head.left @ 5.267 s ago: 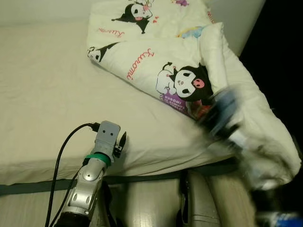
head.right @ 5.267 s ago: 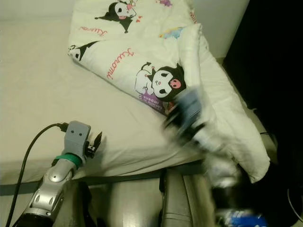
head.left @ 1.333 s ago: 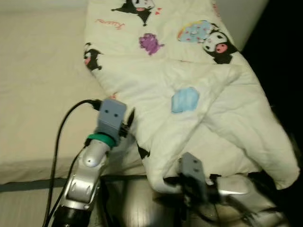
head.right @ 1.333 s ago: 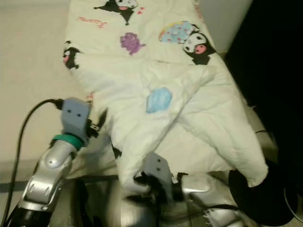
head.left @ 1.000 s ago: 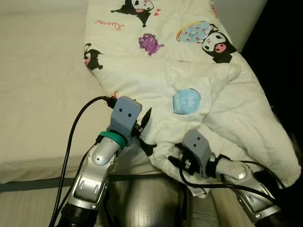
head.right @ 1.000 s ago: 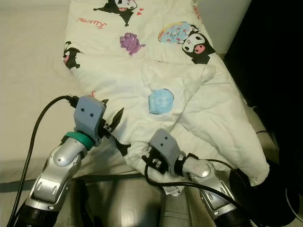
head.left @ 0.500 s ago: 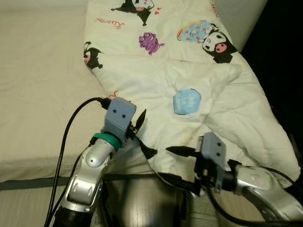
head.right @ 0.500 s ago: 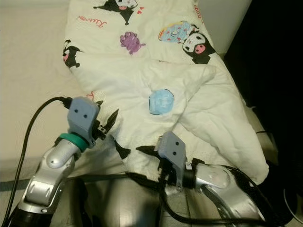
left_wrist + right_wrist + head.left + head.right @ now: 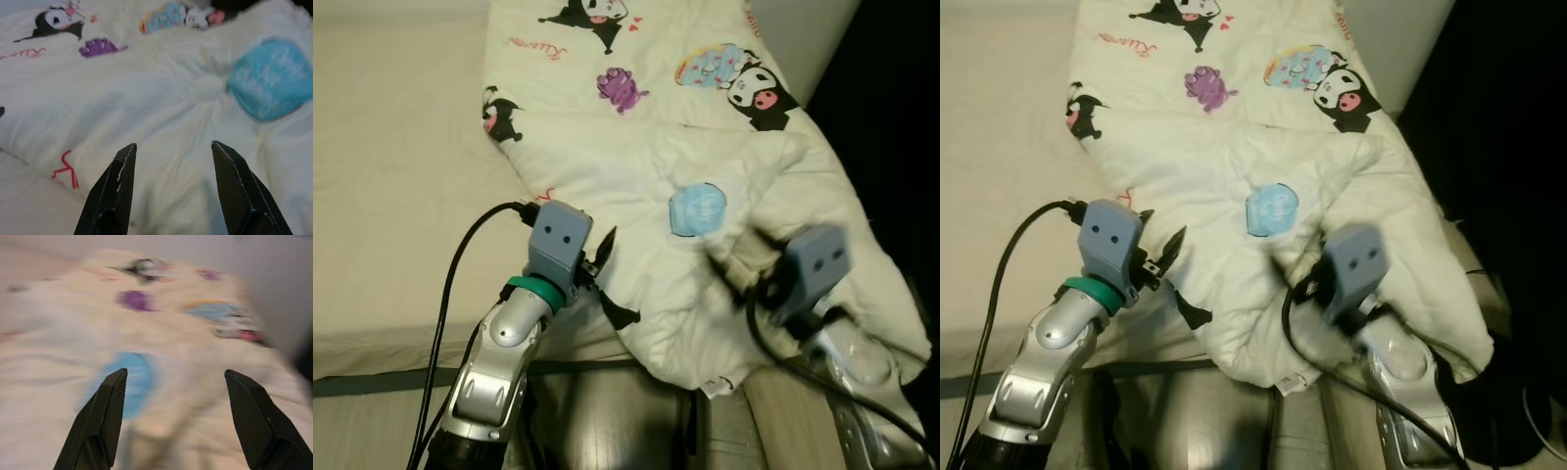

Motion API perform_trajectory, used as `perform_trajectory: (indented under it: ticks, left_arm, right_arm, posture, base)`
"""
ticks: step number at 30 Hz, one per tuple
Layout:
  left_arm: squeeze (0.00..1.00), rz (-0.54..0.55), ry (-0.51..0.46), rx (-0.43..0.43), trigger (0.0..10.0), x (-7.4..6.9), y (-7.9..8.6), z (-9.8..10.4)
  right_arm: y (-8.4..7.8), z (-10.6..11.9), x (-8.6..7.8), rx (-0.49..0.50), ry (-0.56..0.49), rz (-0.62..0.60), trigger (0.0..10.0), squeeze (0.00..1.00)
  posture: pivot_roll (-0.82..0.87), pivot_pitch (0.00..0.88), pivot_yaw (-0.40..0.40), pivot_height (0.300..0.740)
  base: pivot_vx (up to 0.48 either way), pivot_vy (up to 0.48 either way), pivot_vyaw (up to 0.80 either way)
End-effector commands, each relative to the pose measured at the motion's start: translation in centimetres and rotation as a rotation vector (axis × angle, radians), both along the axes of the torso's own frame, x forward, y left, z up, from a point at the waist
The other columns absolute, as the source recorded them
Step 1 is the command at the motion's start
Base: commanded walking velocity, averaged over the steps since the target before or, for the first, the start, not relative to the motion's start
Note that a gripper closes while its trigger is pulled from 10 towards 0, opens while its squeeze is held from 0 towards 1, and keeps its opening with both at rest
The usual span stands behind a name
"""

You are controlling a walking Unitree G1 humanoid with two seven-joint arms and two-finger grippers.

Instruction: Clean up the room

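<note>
A white quilted comforter printed with black cartoon characters, a purple blob and a pale blue patch (image 9: 705,206) lay rumpled across the right half of the frame, on a cream-sheeted bed (image 9: 391,176), its lower edge hanging over the bed's near side at bottom centre. The left gripper (image 9: 599,264) sat at centre left, its silver arm rising from the lower left with a green wrist band and a black cable looping off the grey camera block; its black fingers (image 9: 115,188) were spread apart, empty, angled toward the comforter's edge. The right gripper (image 9: 181,421), blurred, was raised at centre right over the comforter's lower fold, the forearm coming up from the bottom right corner. Its fingers (image 9: 98,423) stood wide apart to the lower right of the blue patch, gripping nothing.
</note>
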State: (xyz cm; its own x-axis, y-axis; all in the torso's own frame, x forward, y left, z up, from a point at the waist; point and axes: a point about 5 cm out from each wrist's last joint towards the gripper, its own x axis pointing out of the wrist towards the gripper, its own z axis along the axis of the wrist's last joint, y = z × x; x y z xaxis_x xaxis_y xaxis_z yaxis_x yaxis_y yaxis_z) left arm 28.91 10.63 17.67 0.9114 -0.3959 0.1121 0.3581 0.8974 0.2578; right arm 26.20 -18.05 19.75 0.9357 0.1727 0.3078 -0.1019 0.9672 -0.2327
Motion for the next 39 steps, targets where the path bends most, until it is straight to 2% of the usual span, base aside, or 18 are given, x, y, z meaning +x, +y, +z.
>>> perform_trajectory:
  ticks: [1, 2, 3, 6, 7, 8, 10, 11, 13, 14, 17, 24, 25, 27, 32, 37, 38, 39]
  left_arm:
    - [0.00, -0.046, 0.021, 0.058, 10.0, -0.7, -0.5, -0.8]
    - [0.00, -0.087, 0.049, 0.101, 10.0, -1.2, -1.2, -1.6]
    - [0.00, -0.087, 0.049, 0.101, 10.0, -1.2, -1.2, -1.6]
    - [0.00, -0.182, 0.102, 0.167, 10.0, -2.1, -3.6, -3.2]
    - [0.00, -0.182, 0.102, 0.167, 10.0, -2.1, -3.6, -3.2]
    - [0.00, -0.225, 0.111, 0.167, 10.0, -2.4, -4.5, -3.5]
    - [0.00, -0.225, 0.111, 0.167, 10.0, -2.4, -4.5, -3.5]
    - [1.00, -0.254, 0.114, 0.161, 10.0, -2.6, -5.3, -3.6]
    - [1.00, -0.246, 0.096, 0.135, 10.0, -2.0, -6.6, -3.2]
    - [1.00, -0.246, 0.096, 0.135, 10.0, -2.0, -6.6, -3.2]
    - [1.00, -0.240, 0.072, 0.082, 10.0, -1.1, -8.1, -1.9]
    - [1.00, -0.266, 0.022, 0.155, 10.0, -1.1, -10.1, -1.8]
    - [0.00, -0.296, 0.016, 0.189, 10.0, -1.3, -10.9, -2.1]
    - [0.00, -0.333, 0.039, 0.238, 10.0, -1.8, -12.5, -3.0]
    - [0.00, -0.280, 0.048, 0.302, 10.0, -1.7, -13.4, -4.6]
    - [0.00, -0.205, 0.034, 0.346, 10.0, -1.2, -13.2, -5.4]
    - [0.00, -0.135, 0.033, 0.337, 9.0, -0.6, -12.5, -5.3]
    - [0.00, -0.087, 0.033, 0.328, 9.0, -0.3, -12.1, -5.2]
  right_arm:
    - [-1.2, -1.0, -0.2, 0.012, 0.010, -0.134, 10.0, 0.00]
    - [-2.2, -1.3, -0.4, 0.011, 0.012, -0.212, 10.0, 0.00]
    - [-2.2, -1.3, -0.4, 0.011, 0.012, -0.212, 10.0, 0.00]
    - [-4.1, -1.3, -0.4, -0.011, 0.002, -0.309, 10.0, 0.00]
    - [-4.1, -1.3, -0.4, -0.011, 0.002, -0.309, 10.0, 0.00]
    - [-4.6, -1.2, -0.1, -0.026, -0.013, -0.335, 10.0, 0.00]
    - [-4.6, -1.2, -0.1, -0.026, -0.013, -0.335, 10.0, 0.00]
    - [-4.9, -1.0, 0.2, -0.045, -0.030, -0.360, 10.0, 0.00]
    - [-5.2, -0.7, 0.9, -0.056, -0.060, -0.385, 10.0, 0.00]
    - [-5.2, -0.7, 0.9, -0.056, -0.060, -0.385, 10.0, 0.00]
    - [-4.8, -0.8, 1.9, -0.079, -0.062, -0.364, 10.0, 0.00]
    - [-4.4, -1.2, 2.4, -0.076, -0.060, -0.353, 10.0, 0.00]
    - [-4.2, -1.2, 2.5, -0.077, -0.062, -0.346, 10.0, 0.00]
    - [-4.0, -1.2, 2.8, -0.079, -0.067, -0.337, 10.0, 0.00]
    - [-3.9, -1.0, 3.1, -0.083, -0.077, -0.331, 10.0, 0.00]
    - [-3.9, -0.9, 3.2, -0.083, -0.084, -0.332, 10.0, 0.00]
    - [-4.0, -0.8, 3.2, -0.081, -0.086, -0.332, 10.0, 0.00]
    - [-4.0, -0.8, 3.1, -0.080, -0.087, -0.332, 10.0, 0.00]
  posture:
    - [-0.13, 0.155, 0.074, 0.515]
    - [-0.12, 0.155, 0.077, 0.515]
    - [-0.12, 0.155, 0.077, 0.515]
    - [-0.13, 0.156, 0.075, 0.515]
    - [-0.13, 0.156, 0.075, 0.515]
    - [-0.13, 0.159, 0.073, 0.515]
    - [-0.13, 0.159, 0.073, 0.515]
    - [-0.13, 0.159, 0.073, 0.515]
    - [-0.13, 0.160, 0.067, 0.515]
    - [-0.13, 0.160, 0.067, 0.515]
    - [-0.14, 0.165, 0.062, 0.515]
    - [-0.13, 0.173, 0.057, 0.515]
    - [-0.14, 0.174, 0.055, 0.515]
    - [-0.14, 0.180, 0.055, 0.515]
    - [-0.15, 0.187, 0.054, 0.515]
    - [-0.16, 0.192, 0.054, 0.515]
    - [-0.16, 0.194, 0.054, 0.515]
    - [-0.16, 0.194, 0.054, 0.515]
  base:
    - [0.000, 0.000, 0.00]
    - [0.000, 0.000, 0.00]
    - [0.000, 0.000, 0.00]
    - [0.000, 0.000, 0.00]
    - [0.000, 0.000, 0.00]
    - [0.000, 0.000, 0.00]
    - [0.000, 0.000, 0.00]
    - [0.000, 0.000, 0.00]
    - [0.000, 0.000, 0.00]
    - [0.000, 0.000, 0.00]
    - [0.000, 0.000, 0.00]
    - [0.000, 0.000, 0.00]
    - [0.000, 0.000, 0.00]
    - [0.000, 0.000, 0.00]
    - [0.000, 0.000, 0.00]
    - [0.000, 0.000, 0.00]
    - [0.000, 0.000, 0.00]
    - [0.000, 0.000, 0.00]
